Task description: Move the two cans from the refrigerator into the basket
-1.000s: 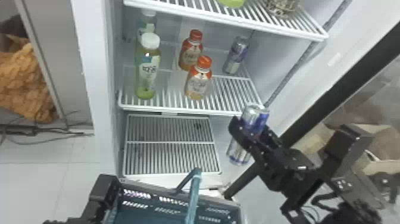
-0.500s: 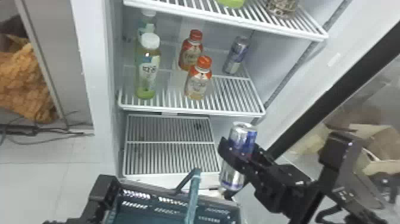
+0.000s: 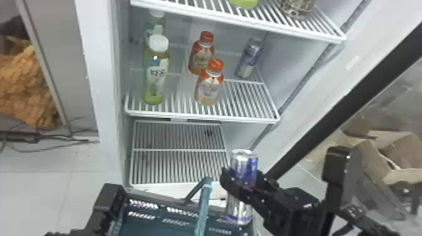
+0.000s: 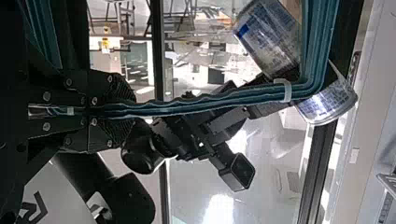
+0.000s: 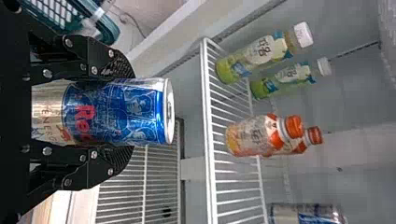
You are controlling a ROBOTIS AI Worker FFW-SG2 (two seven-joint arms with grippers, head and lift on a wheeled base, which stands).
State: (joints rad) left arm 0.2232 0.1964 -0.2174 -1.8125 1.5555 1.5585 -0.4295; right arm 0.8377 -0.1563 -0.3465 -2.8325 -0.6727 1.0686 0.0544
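My right gripper is shut on a blue and silver can, held nearly upright beside the basket's right end. The right wrist view shows the gripper with its fingers on either side of that can. A second can stands at the right rear of the refrigerator's middle shelf. The teal basket is in front of the refrigerator. My left arm's gripper is at the basket's left side; in the left wrist view the left gripper is shut on the teal basket handle.
Two green bottles and two orange-capped bottles stand on the middle shelf, left of the second can. A lower rack lies behind the basket. The open door's dark frame slants behind my right arm.
My right gripper has carried the can left and downward, away from the door side to the basket's right end. The left arm and basket have stayed still.
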